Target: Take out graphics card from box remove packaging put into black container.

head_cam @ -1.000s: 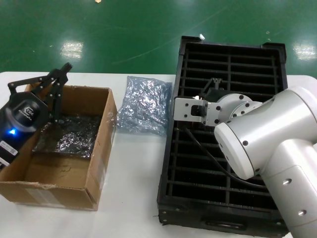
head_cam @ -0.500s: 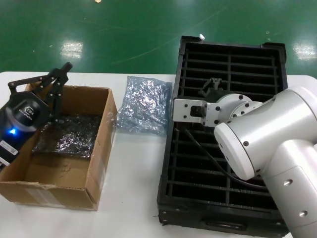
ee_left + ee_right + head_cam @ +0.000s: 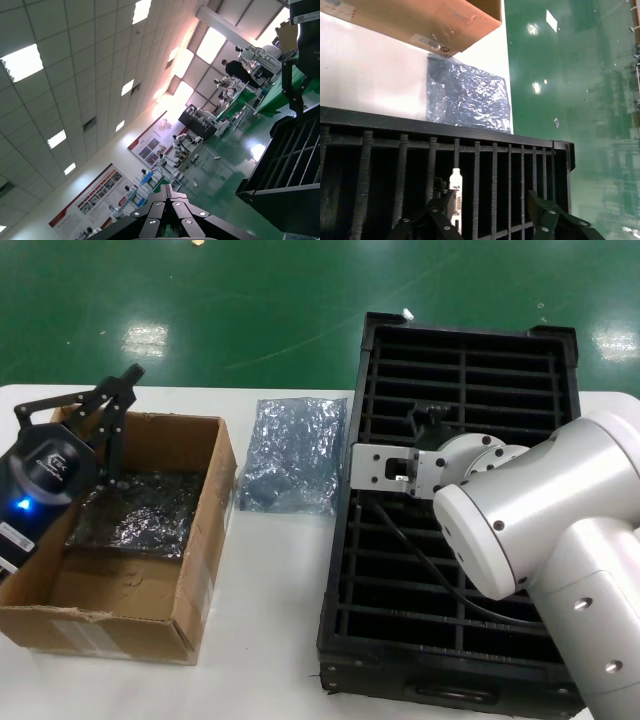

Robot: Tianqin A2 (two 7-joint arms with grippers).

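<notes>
Right wrist only: graphics card (slotted)

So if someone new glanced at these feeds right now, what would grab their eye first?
Probably the big white right arm, its right gripper open above the slots of the long black container on the table's right side. Next, the crinkly packaging lying flat on the white table between the container and the brown box. The left gripper is shut, poised over the box's far edge, where more shiny bagged material lies inside.
</notes>
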